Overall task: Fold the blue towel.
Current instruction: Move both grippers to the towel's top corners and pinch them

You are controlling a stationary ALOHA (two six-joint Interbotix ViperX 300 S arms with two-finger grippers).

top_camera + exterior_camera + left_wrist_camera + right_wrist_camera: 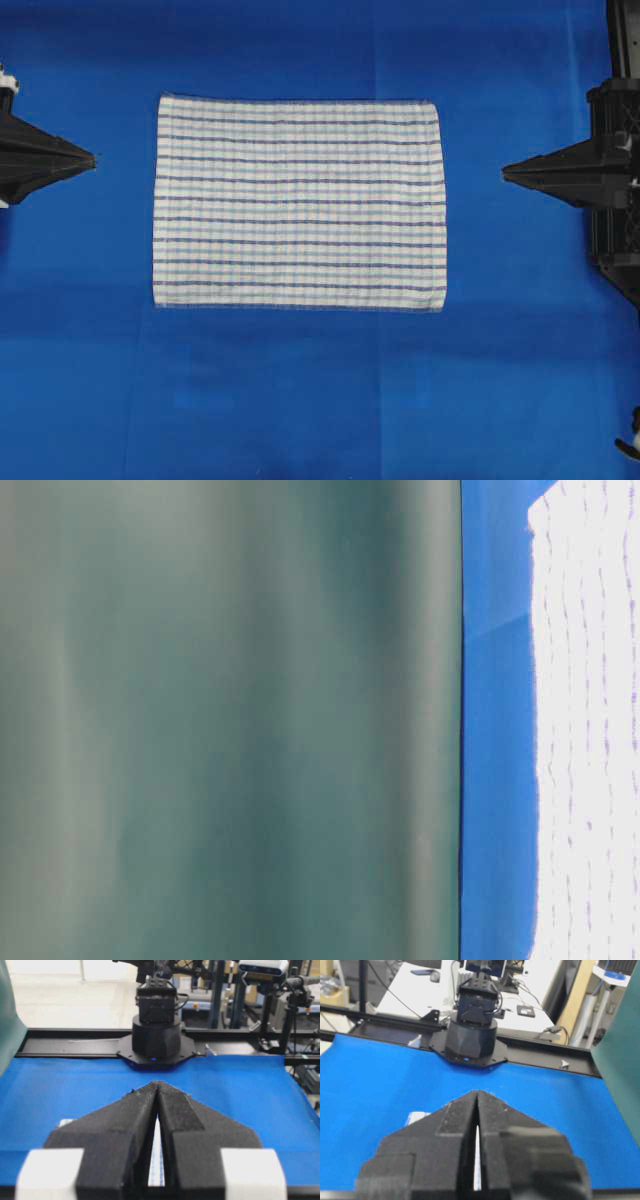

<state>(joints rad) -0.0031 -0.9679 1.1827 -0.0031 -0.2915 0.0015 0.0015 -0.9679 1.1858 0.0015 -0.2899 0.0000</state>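
The blue towel (298, 203), a white cloth with thin blue stripes, lies flat and unfolded in the middle of the blue table covering (320, 400). My left gripper (93, 157) is shut and empty, its tip pointing at the towel's left edge from a short way off. My right gripper (505, 173) is also shut and empty, pointing at the towel's right edge with a gap of bare covering between. In the left wrist view the shut gripper (158, 1083) hides most of the towel (156, 1155). In the right wrist view the gripper (478, 1092) does the same, with a towel corner (416, 1118) showing.
Each wrist view shows the opposite arm's black base (155, 1035) (470, 1035) at the far table edge. A dark green panel (230, 720) fills most of the table-level view, leaving a strip of covering and the towel (590, 730) at the right.
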